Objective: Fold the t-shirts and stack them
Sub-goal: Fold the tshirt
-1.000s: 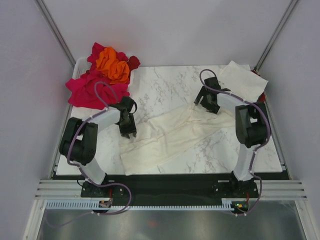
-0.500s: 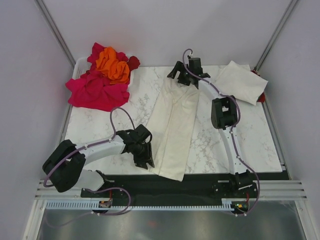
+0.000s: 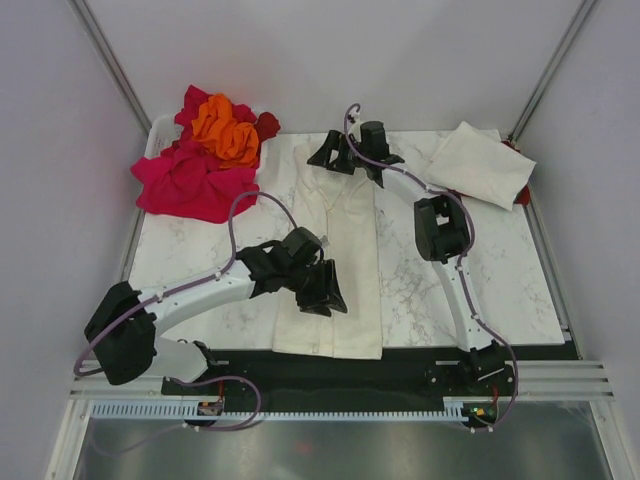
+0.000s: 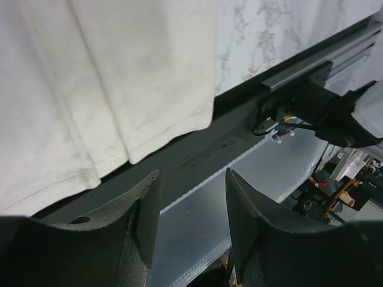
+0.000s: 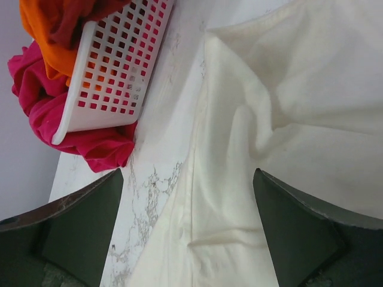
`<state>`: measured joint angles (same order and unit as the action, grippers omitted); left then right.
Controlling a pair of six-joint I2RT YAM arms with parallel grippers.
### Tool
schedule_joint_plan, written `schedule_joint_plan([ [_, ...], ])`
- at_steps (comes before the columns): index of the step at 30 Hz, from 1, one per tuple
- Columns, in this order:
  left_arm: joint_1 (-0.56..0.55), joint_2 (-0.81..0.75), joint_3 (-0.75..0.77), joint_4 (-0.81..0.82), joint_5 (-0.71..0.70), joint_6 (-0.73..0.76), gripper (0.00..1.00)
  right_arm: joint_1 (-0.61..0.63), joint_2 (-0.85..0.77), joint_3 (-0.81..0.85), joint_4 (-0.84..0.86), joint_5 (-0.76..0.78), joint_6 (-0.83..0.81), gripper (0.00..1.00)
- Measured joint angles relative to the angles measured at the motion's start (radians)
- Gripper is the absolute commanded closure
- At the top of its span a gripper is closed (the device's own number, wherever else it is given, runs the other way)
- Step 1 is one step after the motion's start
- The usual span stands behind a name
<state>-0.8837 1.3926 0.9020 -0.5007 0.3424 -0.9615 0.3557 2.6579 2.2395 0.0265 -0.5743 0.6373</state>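
Observation:
A cream t-shirt [image 3: 345,250] lies as a long folded strip from the far edge of the marble table to the near edge. My left gripper [image 3: 322,292] hovers over its near end, open and empty. In the left wrist view its jaws [image 4: 191,197] point past the shirt's hem [image 4: 119,107] at the black table edge. My right gripper [image 3: 332,155] is over the shirt's far end, wide open and empty [image 5: 188,221], with cream cloth [image 5: 287,119] below. A folded cream t-shirt [image 3: 488,165] lies at the back right.
A white basket [image 5: 114,66] at the back left holds a heap of magenta [image 3: 190,180], orange [image 3: 225,125] and dark red [image 3: 268,124] shirts spilling over the table corner. A black strip [image 4: 197,149] and a metal rail [image 3: 340,380] run along the near edge.
The cream shirt has swung from lying diagonally to a straight lengthwise strip. My left gripper moved right, over its near end. My right gripper moved left along the far edge.

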Motion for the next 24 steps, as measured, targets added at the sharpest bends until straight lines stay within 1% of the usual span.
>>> schedule_joint_plan([
  [3,0.004,-0.074,0.005,0.000,0.000,0.001,0.46,-0.026,-0.111,-0.060,-0.061,0.057,-0.055,0.02],
  [6,0.024,-0.120,0.019,-0.016,-0.002,0.022,0.45,-0.076,-0.257,-0.112,-0.104,0.108,-0.103,0.02],
  [9,0.071,-0.143,0.044,-0.063,-0.016,0.066,0.45,-0.122,-0.421,-0.200,-0.121,0.175,-0.154,0.02],
  [12,0.142,-0.166,0.102,-0.164,-0.067,0.146,0.44,-0.153,-0.575,-0.303,-0.132,0.277,-0.195,0.03],
  [15,0.187,-0.196,0.167,-0.244,-0.157,0.234,0.43,-0.158,-0.615,-0.322,-0.165,0.332,-0.204,0.09],
  [18,0.215,-0.244,0.183,-0.289,-0.229,0.297,0.42,-0.160,-0.601,-0.359,-0.232,0.354,-0.191,0.09],
  [20,0.243,-0.275,0.163,-0.304,-0.270,0.310,0.42,-0.154,-0.614,-0.457,-0.254,0.375,-0.185,0.07],
  [21,0.262,-0.288,0.140,-0.310,-0.285,0.310,0.44,-0.148,-0.639,-0.544,-0.277,0.400,-0.181,0.05],
  [24,0.303,-0.302,0.048,-0.314,-0.311,0.300,0.46,-0.120,-0.750,-0.786,-0.345,0.457,-0.177,0.02],
])
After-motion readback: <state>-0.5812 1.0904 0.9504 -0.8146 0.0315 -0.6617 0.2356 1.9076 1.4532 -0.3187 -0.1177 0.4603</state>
